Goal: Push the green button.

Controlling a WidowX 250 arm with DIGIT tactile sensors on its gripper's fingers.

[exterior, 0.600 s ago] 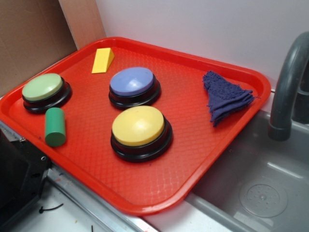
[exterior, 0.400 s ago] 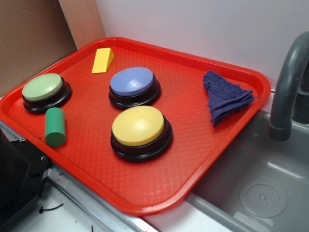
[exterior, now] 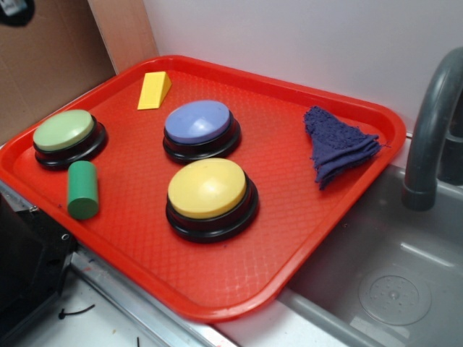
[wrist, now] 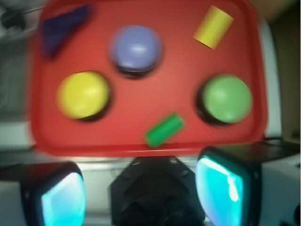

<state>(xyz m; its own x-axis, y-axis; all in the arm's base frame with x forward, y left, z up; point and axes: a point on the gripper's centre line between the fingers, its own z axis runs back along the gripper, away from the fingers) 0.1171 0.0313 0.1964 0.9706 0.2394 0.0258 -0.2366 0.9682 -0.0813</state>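
The green button (exterior: pixel 64 130), a pale-green dome on a black base, sits at the left end of the red tray (exterior: pixel 289 238). In the wrist view the green button (wrist: pixel 227 99) lies right of centre, far below the camera. My gripper (wrist: pixel 143 188) hangs high above the tray's near edge, open, its two cyan pads (wrist: pixel 63 197) wide apart with nothing between them. It is well clear of the button. In the exterior view only a dark rounded part (exterior: pixel 14 11) shows in the top left corner.
A dark green cylinder (exterior: pixel 82 189) lies just in front of the green button. A blue button (exterior: pixel 197 121), a yellow button (exterior: pixel 207 188), a yellow wedge (exterior: pixel 154 90) and a folded blue cloth (exterior: pixel 336 144) share the tray. A grey faucet (exterior: pixel 434 130) and sink (exterior: pixel 391 289) stand at the right.
A dark rounded part has come into the exterior view's top left corner. Nothing on the tray has moved.
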